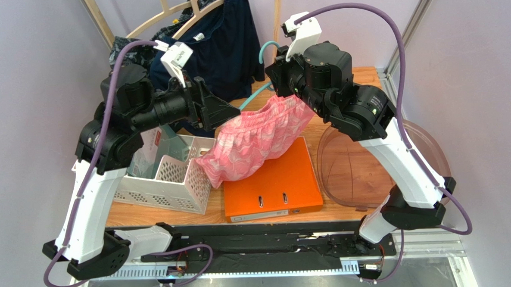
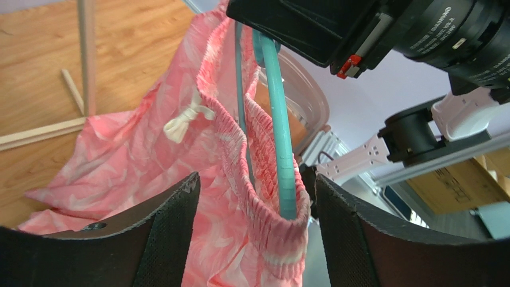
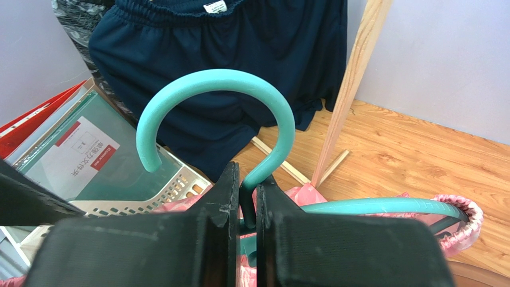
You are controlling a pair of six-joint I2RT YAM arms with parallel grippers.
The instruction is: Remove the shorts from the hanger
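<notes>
Pressed together at the bottom middle of the right wrist view, the right gripper (image 3: 247,202) pinches the hanger (image 3: 215,78) at its neck, just under the teal hook, which curves up in front of the navy shorts (image 3: 239,54) in the upper part of that frame. At lower right there, one hanger arm runs sideways with the gathered waistband of the shorts (image 3: 464,215) wrapped over its end. In the left wrist view the left gripper (image 2: 256,182) stands spread wide, its two dark fingers (image 2: 161,233) at the bottom of the frame. The other waistband end and hanger tip sit between them, and contact cannot be told. Pink fabric with a white drawstring bow hangs to the left of the teal bar. From above, the shorts hang on the hanger at centre frame between both grippers, the lower hem draping onto the orange binder (image 1: 273,181) and against the white basket (image 1: 169,176) at left. Both stand on the wooden table (image 1: 365,77)
</notes>
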